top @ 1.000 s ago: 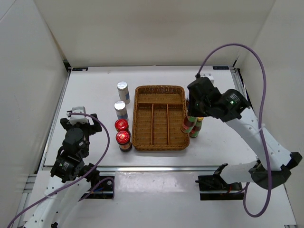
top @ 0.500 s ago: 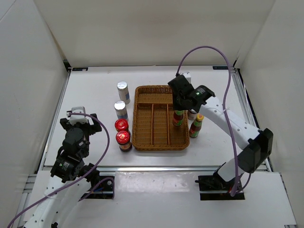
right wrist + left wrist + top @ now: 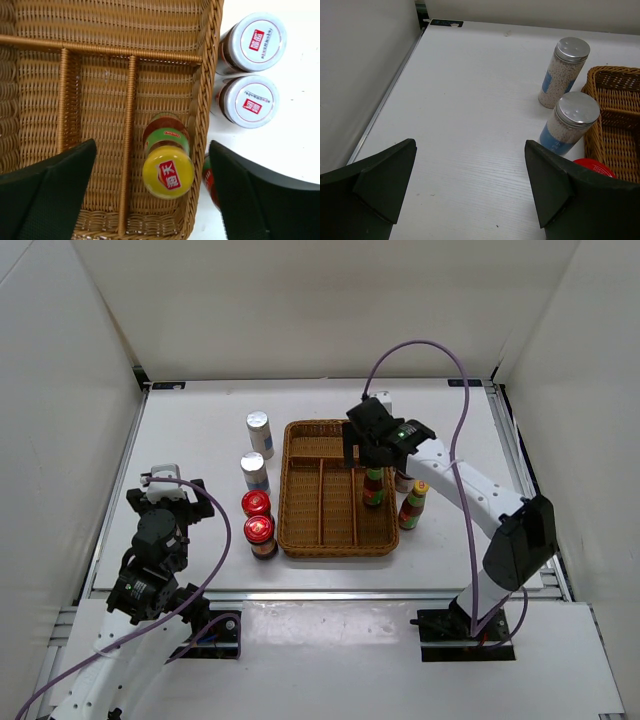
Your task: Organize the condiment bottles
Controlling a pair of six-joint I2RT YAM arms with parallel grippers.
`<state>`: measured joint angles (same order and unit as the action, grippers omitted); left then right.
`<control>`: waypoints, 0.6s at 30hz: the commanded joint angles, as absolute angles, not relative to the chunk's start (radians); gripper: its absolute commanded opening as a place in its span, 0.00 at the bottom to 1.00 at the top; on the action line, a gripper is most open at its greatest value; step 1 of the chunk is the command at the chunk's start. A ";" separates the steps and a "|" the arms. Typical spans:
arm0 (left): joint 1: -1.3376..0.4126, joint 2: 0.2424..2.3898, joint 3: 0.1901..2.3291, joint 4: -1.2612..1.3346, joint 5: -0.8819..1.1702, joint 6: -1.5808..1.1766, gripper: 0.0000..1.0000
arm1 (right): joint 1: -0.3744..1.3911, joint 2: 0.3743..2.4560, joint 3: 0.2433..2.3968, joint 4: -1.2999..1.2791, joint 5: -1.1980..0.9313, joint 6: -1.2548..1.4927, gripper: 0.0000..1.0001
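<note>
Under spread right tool (image 3: 152,147), just released: sauce bottle (image 3: 168,172).

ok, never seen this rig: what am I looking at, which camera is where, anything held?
Two robot arms, each ending in a two-finger gripper. The wide picture is from a fixed camera above and behind them; the other two are from wrist cameras, the dark wedges being the fingers. On the table: a wicker tray, two shakers, two red-lidded jars, two grey-lidded jars, one sauce bottle beside the tray. Nothing is held: left gripper and right gripper are open, the right above a second sauce bottle standing in the tray's right compartment.
</note>
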<state>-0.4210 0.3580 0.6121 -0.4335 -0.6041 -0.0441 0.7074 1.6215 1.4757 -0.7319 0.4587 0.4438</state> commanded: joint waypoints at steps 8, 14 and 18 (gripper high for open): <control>-0.423 0.393 0.604 -0.422 -0.637 -0.029 1.00 | 0.788 1.338 1.690 -0.945 0.615 0.479 1.00; -0.423 0.411 0.604 -0.422 -0.612 -0.029 1.00 | 0.767 1.163 1.519 -1.046 0.655 0.554 1.00; -0.423 0.384 0.595 -0.413 -0.601 -0.038 1.00 | 0.767 1.114 1.407 -1.078 0.664 0.624 0.98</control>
<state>-0.4210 0.4038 0.6113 -0.4332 -0.6170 -0.0364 0.7658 1.0836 1.4982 -1.0046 0.6353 0.5465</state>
